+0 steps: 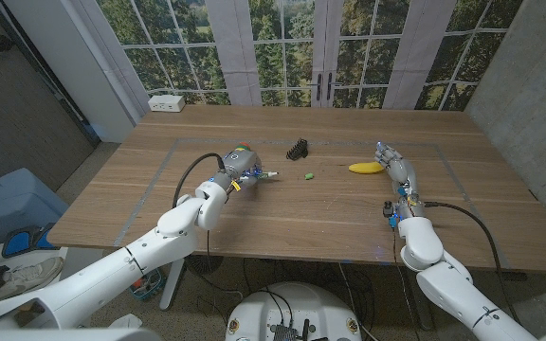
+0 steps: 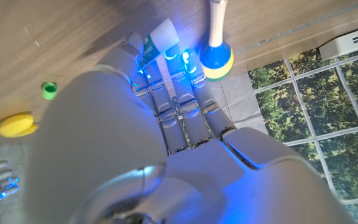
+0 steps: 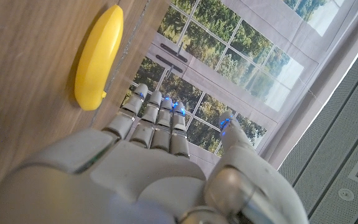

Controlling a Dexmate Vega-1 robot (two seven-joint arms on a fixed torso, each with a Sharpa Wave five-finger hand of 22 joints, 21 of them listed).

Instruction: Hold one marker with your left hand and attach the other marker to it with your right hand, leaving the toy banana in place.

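My left robot hand (image 1: 239,169) grips one marker (image 2: 215,43) low over the bench (image 1: 282,223), its tip poking toward the middle, ready as the anchor. The other marker (image 1: 307,175), I judge, is the small green piece lying free beyond it. My right robot hand (image 1: 396,168) stands with fingers spread, holding nothing, just beside the banana (image 1: 366,168), which must stay put.

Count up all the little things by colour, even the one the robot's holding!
Yellow: 1, the toy banana
Green: 1, a small green piece
Black: 1, a ridged black object
White: 2, the marker held in the left hand, and a power strip
Many-coloured: 1, a toy with a wooden handle
Total: 6
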